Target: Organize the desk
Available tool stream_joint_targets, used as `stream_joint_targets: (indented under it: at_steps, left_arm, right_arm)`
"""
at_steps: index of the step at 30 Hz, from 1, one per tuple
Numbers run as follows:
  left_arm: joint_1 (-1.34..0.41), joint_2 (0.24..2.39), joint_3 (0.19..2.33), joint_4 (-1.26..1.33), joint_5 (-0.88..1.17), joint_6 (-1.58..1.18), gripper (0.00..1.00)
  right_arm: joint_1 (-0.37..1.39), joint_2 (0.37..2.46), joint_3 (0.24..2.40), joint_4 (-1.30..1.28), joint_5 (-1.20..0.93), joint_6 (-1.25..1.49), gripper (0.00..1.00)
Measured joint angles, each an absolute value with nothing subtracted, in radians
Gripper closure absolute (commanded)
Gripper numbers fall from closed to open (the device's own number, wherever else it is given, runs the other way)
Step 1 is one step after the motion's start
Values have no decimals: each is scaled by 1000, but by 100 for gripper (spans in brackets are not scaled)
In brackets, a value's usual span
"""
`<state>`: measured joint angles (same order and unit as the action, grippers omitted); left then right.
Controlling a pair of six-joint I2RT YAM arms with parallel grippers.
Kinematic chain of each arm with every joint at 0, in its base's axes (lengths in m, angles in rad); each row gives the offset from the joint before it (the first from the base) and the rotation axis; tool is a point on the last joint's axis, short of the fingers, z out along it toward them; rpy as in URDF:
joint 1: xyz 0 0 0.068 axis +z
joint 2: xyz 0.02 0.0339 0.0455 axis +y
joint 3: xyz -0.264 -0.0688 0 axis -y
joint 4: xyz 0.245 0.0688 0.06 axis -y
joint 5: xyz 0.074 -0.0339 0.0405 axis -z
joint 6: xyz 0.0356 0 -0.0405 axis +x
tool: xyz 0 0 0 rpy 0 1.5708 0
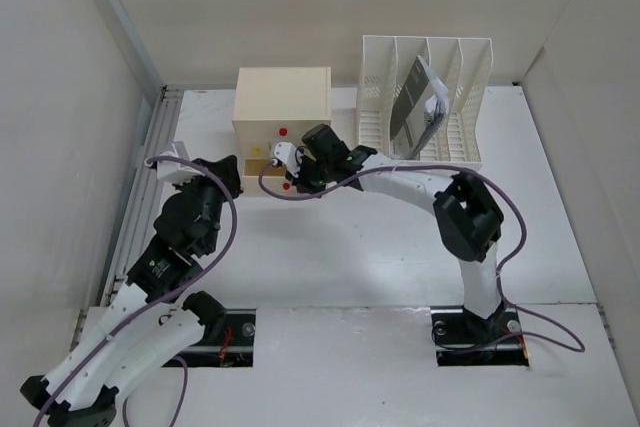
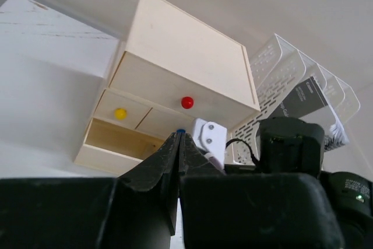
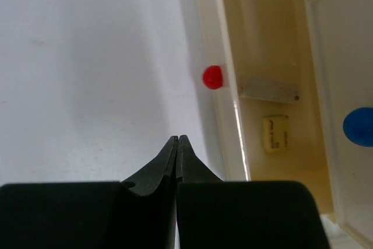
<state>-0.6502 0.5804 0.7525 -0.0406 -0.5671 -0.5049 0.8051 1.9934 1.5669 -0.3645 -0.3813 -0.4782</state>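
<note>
The white desk (image 1: 350,247) carries a cream drawer box (image 1: 283,105) at the back. Its lowest drawer (image 2: 119,142) is pulled out. In the right wrist view the drawer front (image 3: 224,86) bears a red knob (image 3: 213,77), and a yellow eraser (image 3: 275,133) and a grey strip (image 3: 268,90) lie inside. My right gripper (image 3: 177,140) is shut and empty, just outside the drawer front, and also shows in the top view (image 1: 300,179). My left gripper (image 2: 179,137) is shut and empty, high at the box's left front, and also shows in the top view (image 1: 232,172).
A white slotted file rack (image 1: 425,97) holding a dark booklet (image 1: 412,102) stands right of the box. The box also has a red knob (image 2: 187,102), a yellow knob (image 2: 120,114) and a blue knob (image 3: 358,126). A wall runs along the left.
</note>
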Motion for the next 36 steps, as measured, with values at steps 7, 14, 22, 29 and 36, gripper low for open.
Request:
stream_joint_targets:
  at_steps: [7, 14, 22, 29, 36]
  left_arm:
    - [-653, 540, 741, -56, -618, -522, 100]
    - [-654, 541, 731, -59, -623, -532, 100]
    - [-654, 542, 727, -65, -623, -534, 100]
    - [-654, 551, 727, -64, -624, -534, 100]
    - [-654, 554, 727, -65, -624, -534, 100]
  right_arm:
    - [873, 2074, 1602, -305, 31, -445, 100]
    - [947, 2156, 1617, -261, 361, -391, 100]
    - [985, 2225, 1621, -230, 555, -354, 100]
    - [955, 2217, 1619, -106, 514, -372, 100]
    - [934, 2206, 1623, -47, 482, -378, 100]
